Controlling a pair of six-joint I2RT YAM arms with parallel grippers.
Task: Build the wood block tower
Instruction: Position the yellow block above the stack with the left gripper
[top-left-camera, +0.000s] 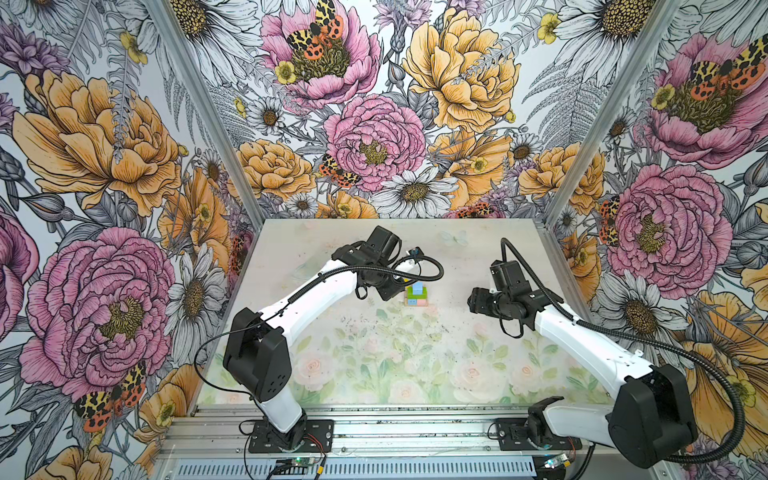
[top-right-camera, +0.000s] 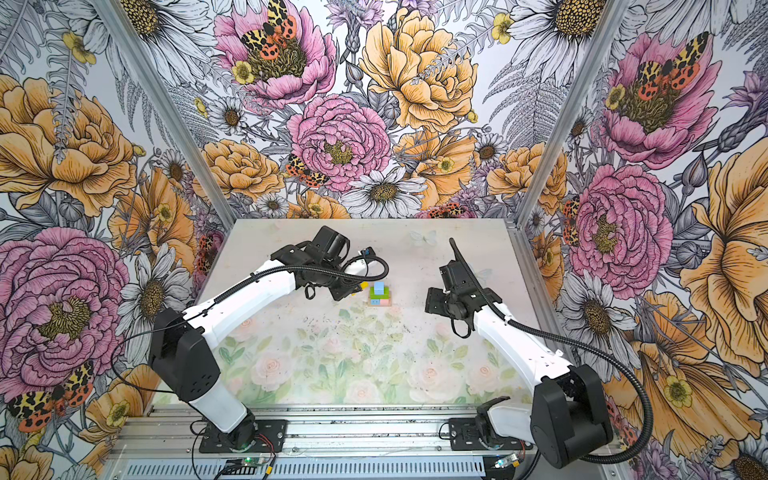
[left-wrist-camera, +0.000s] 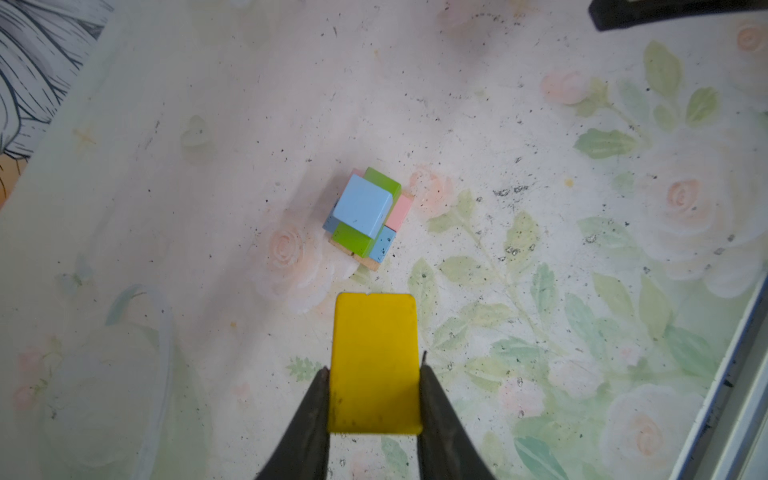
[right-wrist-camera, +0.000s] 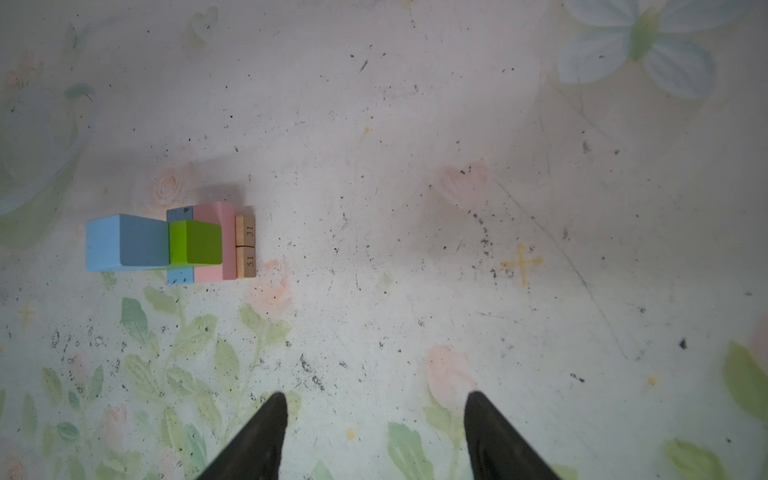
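The tower (top-left-camera: 416, 295) (top-right-camera: 379, 295) stands at mid-table in both top views. Two tan planks (right-wrist-camera: 245, 245) form its base, then a light blue brick (left-wrist-camera: 384, 245) beside a pink brick (right-wrist-camera: 212, 245), a green brick (right-wrist-camera: 195, 242) across them and a light blue cube (left-wrist-camera: 363, 210) on top. My left gripper (left-wrist-camera: 374, 369) is shut on the yellow roof-shaped piece (left-wrist-camera: 374, 357) (top-right-camera: 363, 286). It hangs above the table just left of the tower, and the piece does not touch the stack. My right gripper (right-wrist-camera: 376, 399) (top-left-camera: 473, 301) stands open and empty to the tower's right.
The floral table mat (top-left-camera: 374, 353) is bounded by flowered walls on three sides. A metal rail (top-left-camera: 374, 432) with both arm bases runs along the front. The left arm's cable (top-left-camera: 432, 266) loops above and behind the tower.
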